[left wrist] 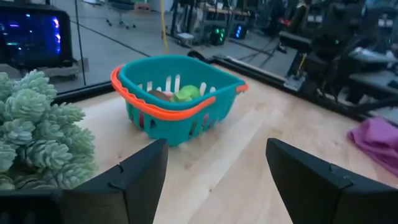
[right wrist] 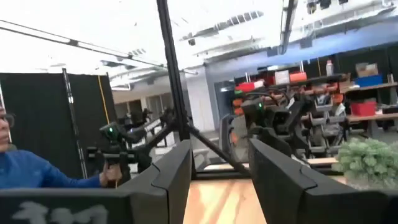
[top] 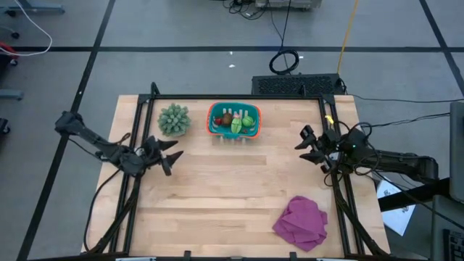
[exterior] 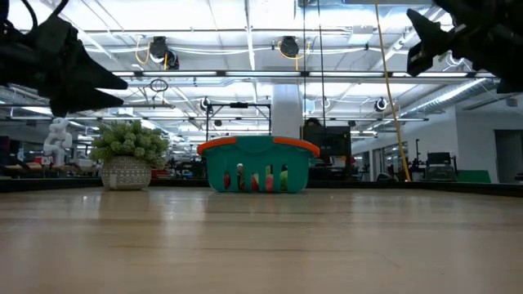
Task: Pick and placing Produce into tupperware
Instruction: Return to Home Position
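Note:
The teal tupperware with its orange-red rim stands near the table's far edge, also in the low view and left wrist view. The produce lies inside it: red, light-green and brown pieces. A green piece shows over the rim. My left gripper hovers open at the table's left, pointing right, empty. My right gripper hovers open at the table's right side, raised, pointing left, empty. In their wrist views the open fingers of the left gripper and right gripper frame empty space.
A spiky grey-green plant in a pot stands just left of the tub. A magenta cloth lies crumpled near the table's near-right corner. Bare wood spans the middle of the table. A person in blue shows beyond the table.

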Motion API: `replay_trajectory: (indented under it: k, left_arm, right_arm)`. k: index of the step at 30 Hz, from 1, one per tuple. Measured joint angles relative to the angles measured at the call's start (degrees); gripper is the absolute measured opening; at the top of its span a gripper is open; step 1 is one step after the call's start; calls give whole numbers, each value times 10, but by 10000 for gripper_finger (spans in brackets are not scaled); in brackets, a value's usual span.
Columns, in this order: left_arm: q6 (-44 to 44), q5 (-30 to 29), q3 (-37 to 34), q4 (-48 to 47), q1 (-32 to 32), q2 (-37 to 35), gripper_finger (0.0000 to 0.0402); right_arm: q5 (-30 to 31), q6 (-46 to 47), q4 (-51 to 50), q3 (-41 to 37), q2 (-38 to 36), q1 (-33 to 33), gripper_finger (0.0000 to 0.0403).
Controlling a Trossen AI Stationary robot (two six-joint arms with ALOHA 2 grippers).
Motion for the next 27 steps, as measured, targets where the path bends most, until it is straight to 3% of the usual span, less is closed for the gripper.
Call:
replay_trajectory:
  k: [6, 10, 18, 22, 27]
  left_arm:
    - [57, 57, -51, 111, 67, 0, 274]
    - [96, 108, -52, 115, 132, 0, 274]
    - [130, 284, -52, 85, 295, 0, 274]
    - [157, 408, -48, 85, 379, 0, 274]
    - [177, 510, -38, 82, 455, 1, 274]
  right_arm:
    - [1, -11, 0, -1, -1, 0, 150]
    - [0, -16, -7, -1, -1, -3, 150]
    - [-18, -27, -60, -2, 0, -59, 150]
    - [-68, -25, -57, -2, 0, -95, 151]
    - [-106, -21, -74, -3, 2, -126, 150]
